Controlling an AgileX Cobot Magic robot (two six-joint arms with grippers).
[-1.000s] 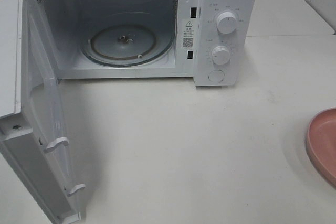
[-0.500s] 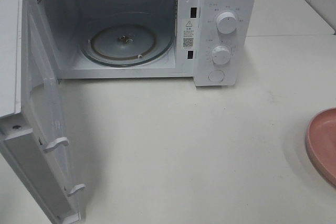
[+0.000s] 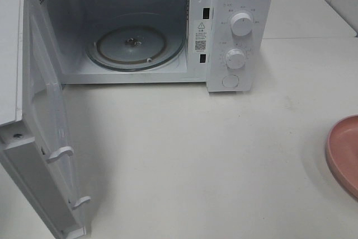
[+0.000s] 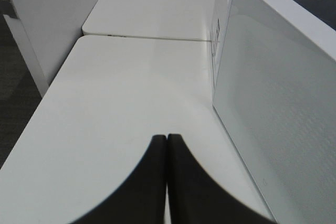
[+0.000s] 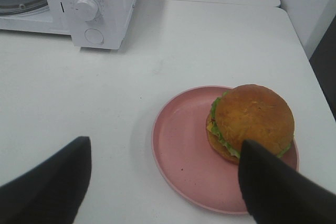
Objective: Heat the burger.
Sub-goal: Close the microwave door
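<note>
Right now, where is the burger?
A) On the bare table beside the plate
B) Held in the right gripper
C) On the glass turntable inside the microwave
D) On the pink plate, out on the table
D: the right wrist view shows the burger sitting on the pink plate, while the right gripper hangs open above it and the microwave's turntable has nothing on it.

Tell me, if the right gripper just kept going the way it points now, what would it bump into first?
Probably the pink plate, which lies between the open right gripper fingers; the burger sits slightly to one side. Depth is hard to judge.
</note>
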